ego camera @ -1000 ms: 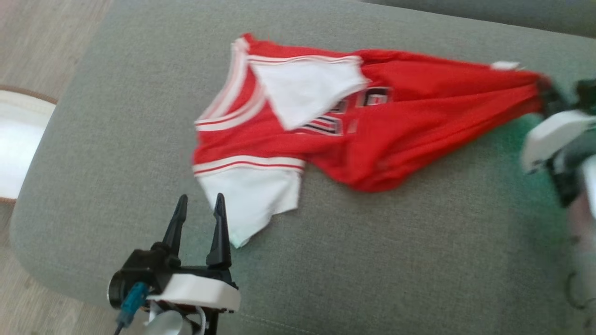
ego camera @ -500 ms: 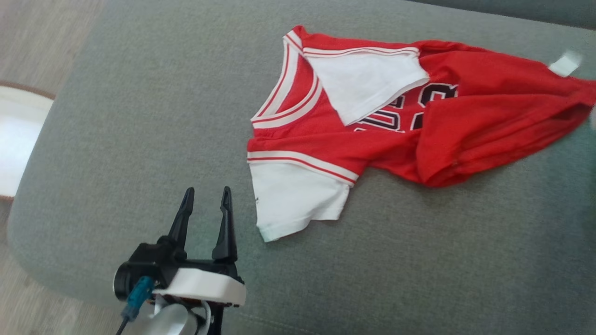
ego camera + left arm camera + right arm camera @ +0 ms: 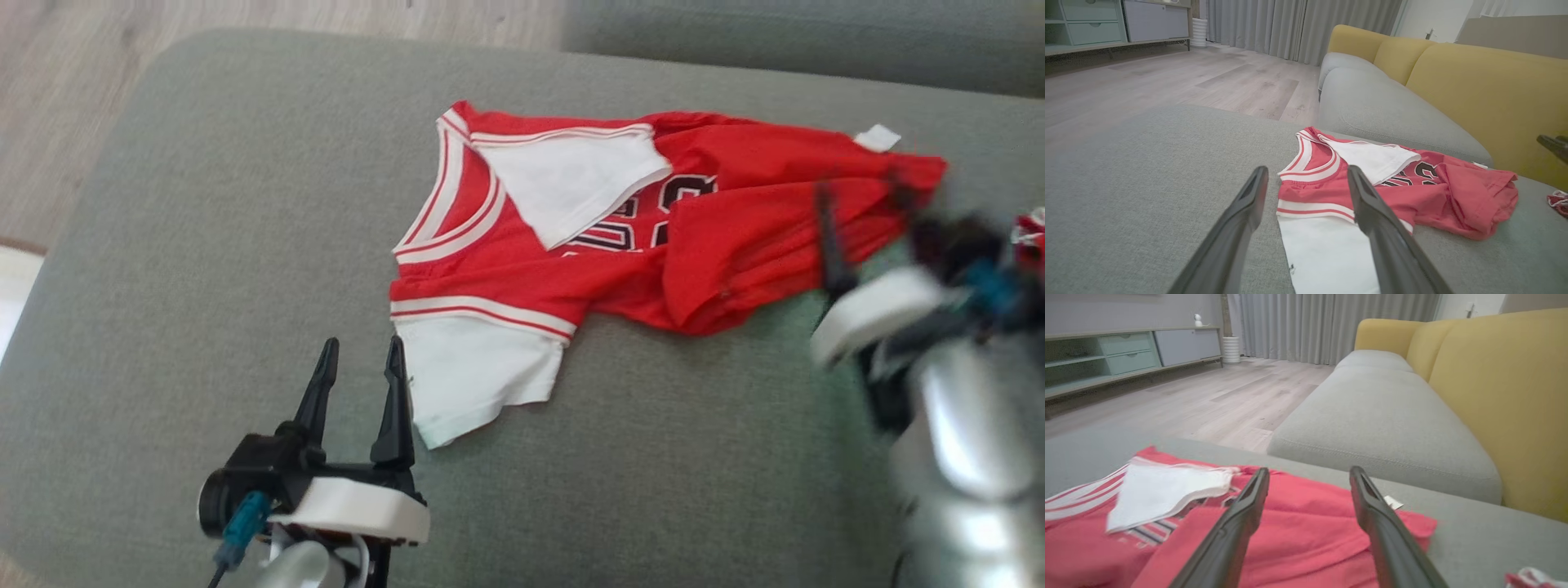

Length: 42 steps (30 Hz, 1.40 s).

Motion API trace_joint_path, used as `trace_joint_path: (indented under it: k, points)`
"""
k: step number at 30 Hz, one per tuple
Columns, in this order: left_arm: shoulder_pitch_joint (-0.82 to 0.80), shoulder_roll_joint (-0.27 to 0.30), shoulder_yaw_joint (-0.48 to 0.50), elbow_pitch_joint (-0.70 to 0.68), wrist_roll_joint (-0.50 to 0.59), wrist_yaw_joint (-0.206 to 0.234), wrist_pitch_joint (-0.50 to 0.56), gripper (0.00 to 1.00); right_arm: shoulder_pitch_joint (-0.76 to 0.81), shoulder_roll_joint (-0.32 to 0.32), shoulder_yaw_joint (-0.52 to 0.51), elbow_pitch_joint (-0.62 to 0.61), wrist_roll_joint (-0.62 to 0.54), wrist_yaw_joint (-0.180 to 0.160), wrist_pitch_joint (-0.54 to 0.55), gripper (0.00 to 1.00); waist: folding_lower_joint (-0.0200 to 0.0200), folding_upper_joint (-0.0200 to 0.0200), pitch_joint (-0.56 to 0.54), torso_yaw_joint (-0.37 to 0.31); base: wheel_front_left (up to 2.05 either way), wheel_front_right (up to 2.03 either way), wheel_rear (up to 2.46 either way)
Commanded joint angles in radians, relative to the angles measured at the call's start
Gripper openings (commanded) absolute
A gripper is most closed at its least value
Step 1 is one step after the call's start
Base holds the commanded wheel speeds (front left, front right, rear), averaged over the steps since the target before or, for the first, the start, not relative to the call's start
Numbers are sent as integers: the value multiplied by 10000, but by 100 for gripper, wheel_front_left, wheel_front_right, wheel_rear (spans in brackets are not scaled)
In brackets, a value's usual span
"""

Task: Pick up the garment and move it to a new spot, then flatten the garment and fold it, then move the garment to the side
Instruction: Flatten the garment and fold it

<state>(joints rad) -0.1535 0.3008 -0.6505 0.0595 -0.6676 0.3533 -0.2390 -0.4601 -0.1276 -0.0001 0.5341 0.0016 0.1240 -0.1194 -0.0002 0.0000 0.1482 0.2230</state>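
Black fingers of the left gripper (image 3: 362, 347) stood apart and empty, just beside the white edge of the red garment (image 3: 718, 245), which lay rumpled on the grey cushion (image 3: 204, 245). Beyond, the right gripper (image 3: 1309, 473) hung over its red end, fingers also apart, holding nothing.

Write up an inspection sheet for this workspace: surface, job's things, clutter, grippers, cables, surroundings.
Surface: grey fabric cushion, flat.
Job's things: red-and-white jersey, crumpled, red end bunched, one white sleeve folded over the chest number.
Clutter: small red-and-white scrap on the cushion beyond the jersey's red end; too small to identify.
Grippers: left gripper open, beside the lower white sleeve; right gripper open, at the jersey's red end.
Cables: blue connector and dark lead at the left wrist.
Surroundings: wood floor, yellow-backed sofa, grey curtains, low cabinet.
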Motion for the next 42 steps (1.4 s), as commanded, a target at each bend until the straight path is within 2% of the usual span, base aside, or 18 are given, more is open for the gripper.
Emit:
trace_joint_path:
  k: [1, 6, 12, 16, 20, 28, 29, 30, 32, 33, 37, 42]
  points:
    - [-121, 208, 317, -318, 28, 104, -49, 100, 116, 180, 393, -627, 15, 67, -138, 100, 2, 0, -152, -162, 0, 0, 0]
    - [-24, 295, 282, -411, 29, 162, 17, 100, 1650, 655, 1156, -1657, 249, 67, 37, 100, 2, 0, -266, -226, 0, 0, 0]
    - [12, 380, 224, -515, 42, 182, 93, 100, 2508, 766, 2212, -1887, 819, 67, 490, 100, 2, 0, -238, -146, 0, 0, 0]
    - [-35, 408, 210, -551, 55, 194, 120, 100, 2364, 770, 2860, -1580, 1116, 67, 698, 100, 2, 0, -128, 27, 0, 0, 0]
    - [-60, 387, 200, -554, 51, 202, 118, 100, 1973, 771, 3090, -910, 1134, 67, 774, 100, 2, 0, -25, 233, 0, 0, 0]
    - [-87, 353, 198, -509, 38, 193, 84, 100, 1146, 772, 2930, 240, 925, 67, 516, 100, 2, 0, 96, 504, 0, 0, 0]
    - [-83, 352, 199, -503, 36, 196, 79, 100, 1044, 773, 2913, 337, 914, 67, 474, 85, 2, 0, 105, 513, 0, 0, 0]
    - [-82, 350, 203, -501, 33, 199, 74, 100, 946, 773, 2892, 412, 919, 67, 414, 57, 2, 0, 117, 518, 0, 0, 0]
    - [-91, 353, 224, -497, 22, 201, 64, 100, 761, 773, 2856, 465, 943, 67, 208, 7, 2, 0, 149, 506, 0, 0, 0]
    - [-90, 356, 244, -489, 14, 209, 57, 100, 695, 773, 2851, 458, 976, 67, 88, 0, 2, 0, 146, 483, 0, 0, 0]
    - [-30, 394, 323, -472, -10, 274, 35, 100, 635, 773, 2946, -14, 1307, 67, -215, 0, 2, 0, 71, 247, 0, 0, 0]
    - [44, 461, 343, -511, -24, 308, 38, 100, 1195, 773, 3180, -1692, 1796, 67, 92, 0, 2, 0, -124, -210, 0, 0, 0]
